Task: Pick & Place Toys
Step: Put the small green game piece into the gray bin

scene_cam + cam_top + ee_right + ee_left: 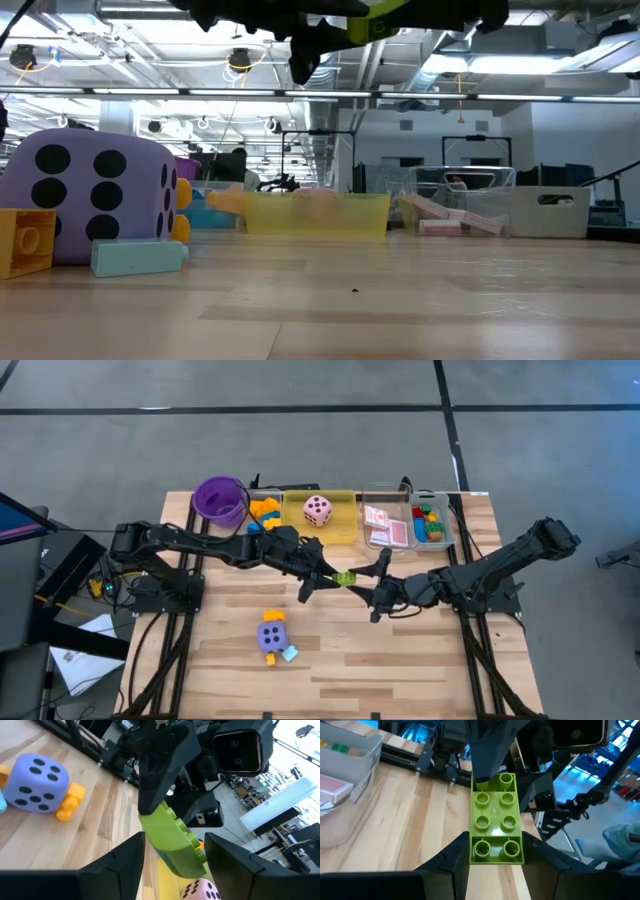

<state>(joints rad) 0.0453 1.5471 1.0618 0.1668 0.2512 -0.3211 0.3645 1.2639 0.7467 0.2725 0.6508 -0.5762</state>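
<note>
1. Left gripper [318,572] meets the right gripper [368,582] in mid-air over the table's middle in the high view, a green block [345,578] bridging them; the purple die [271,636] lies nearer the front edge
2. Low view: both grippers hang overhead with the block well above the wood
3. Left wrist view: the left gripper [496,851] is clenched on the block's near end [496,822]
4. Right wrist view: the right gripper [175,851] straddles the block's other end; I cannot tell whether it grips
5. Risk: if the left lets go before the right clamps, the block would drop and bounce away
</note>
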